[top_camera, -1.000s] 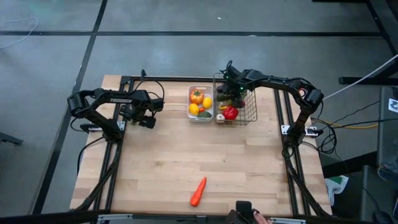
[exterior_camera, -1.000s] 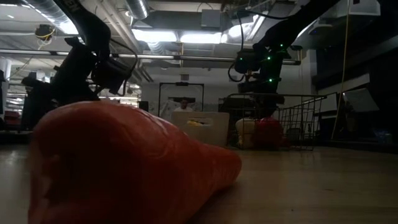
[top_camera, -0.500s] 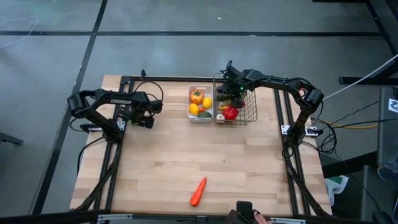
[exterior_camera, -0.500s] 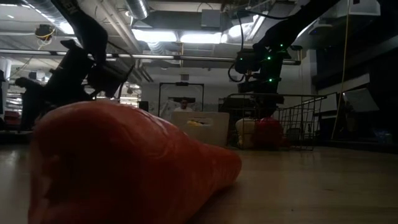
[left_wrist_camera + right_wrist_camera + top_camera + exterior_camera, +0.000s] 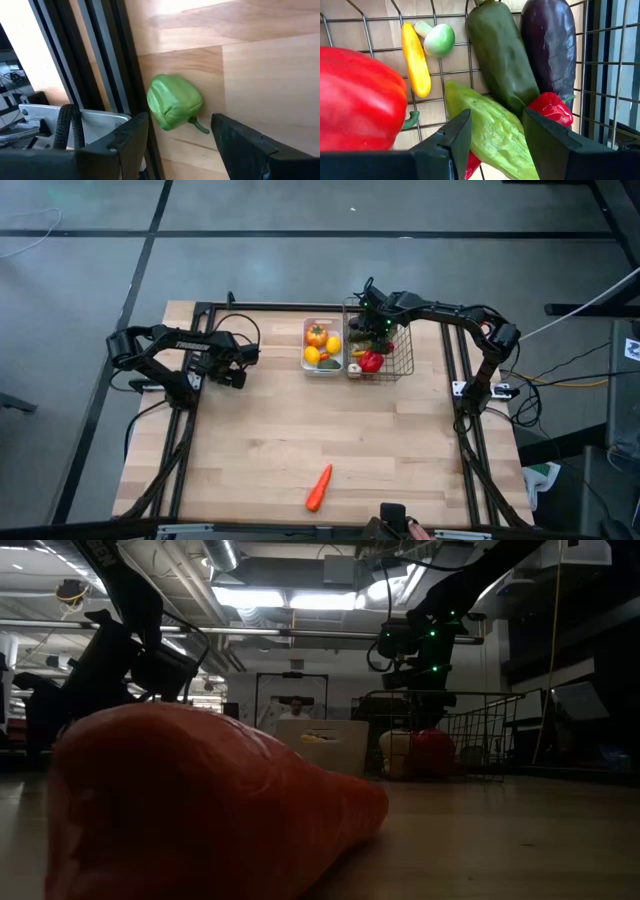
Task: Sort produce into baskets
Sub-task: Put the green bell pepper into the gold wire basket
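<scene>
My left gripper (image 5: 232, 370) is open above the table's far left part. In the left wrist view its fingers (image 5: 175, 145) stand on either side of a green pepper (image 5: 175, 102), which lies on the wood beside a black frame rail. My right gripper (image 5: 375, 330) is open and empty over the wire-mesh basket (image 5: 400, 365). That basket holds a red pepper (image 5: 355, 100), an eggplant (image 5: 547, 45), green cucumbers (image 5: 497, 55), a yellow chilli (image 5: 416, 60) and a red chilli (image 5: 550, 111). The white tray (image 5: 322, 370) holds an orange tomato (image 5: 316, 335) and lemons (image 5: 312, 356). An orange carrot (image 5: 318, 488) lies near the front edge.
Black frame rails (image 5: 183, 440) run along both sides of the table, and one (image 5: 107, 60) lies close to the green pepper. The carrot fills the low view's foreground (image 5: 200, 810). The middle of the table is bare wood (image 5: 320, 420).
My left gripper has gone a little toward the table's left edge. My right gripper has kept still over the wire basket.
</scene>
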Robot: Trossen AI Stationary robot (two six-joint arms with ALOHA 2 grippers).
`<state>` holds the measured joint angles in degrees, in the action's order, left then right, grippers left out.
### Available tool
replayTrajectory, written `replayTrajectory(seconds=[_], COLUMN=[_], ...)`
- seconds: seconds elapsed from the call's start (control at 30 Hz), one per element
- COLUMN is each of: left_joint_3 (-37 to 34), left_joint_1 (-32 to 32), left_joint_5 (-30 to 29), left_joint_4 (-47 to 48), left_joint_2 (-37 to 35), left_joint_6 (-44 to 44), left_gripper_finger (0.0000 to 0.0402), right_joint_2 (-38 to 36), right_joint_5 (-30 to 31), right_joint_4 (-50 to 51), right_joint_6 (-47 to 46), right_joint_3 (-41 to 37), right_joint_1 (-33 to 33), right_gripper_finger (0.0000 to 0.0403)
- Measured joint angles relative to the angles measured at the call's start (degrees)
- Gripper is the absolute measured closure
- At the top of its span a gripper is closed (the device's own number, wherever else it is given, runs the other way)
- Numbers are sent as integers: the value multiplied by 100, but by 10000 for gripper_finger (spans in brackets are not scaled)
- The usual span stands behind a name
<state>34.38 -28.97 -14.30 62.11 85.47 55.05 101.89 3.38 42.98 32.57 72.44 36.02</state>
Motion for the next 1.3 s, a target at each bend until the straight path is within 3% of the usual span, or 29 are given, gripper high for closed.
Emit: replayTrajectory(seconds=[0.57,1.3], left_joint_3=[-14,-34], left_joint_1=[-2,-11], left_joint_5=[-110,-200], left_joint_4=[-190,-384], left_joint_2=[11,22], left_joint_6=[-82,-271], left_gripper_finger=[296,396], right_joint_2=[0,0], right_joint_5=[0,0], right_joint_4=[-2,-2], right_joint_6=[3,10], right_joint_3=[0,0], right_joint_1=[-1,0], right_gripper_finger=[226,226])
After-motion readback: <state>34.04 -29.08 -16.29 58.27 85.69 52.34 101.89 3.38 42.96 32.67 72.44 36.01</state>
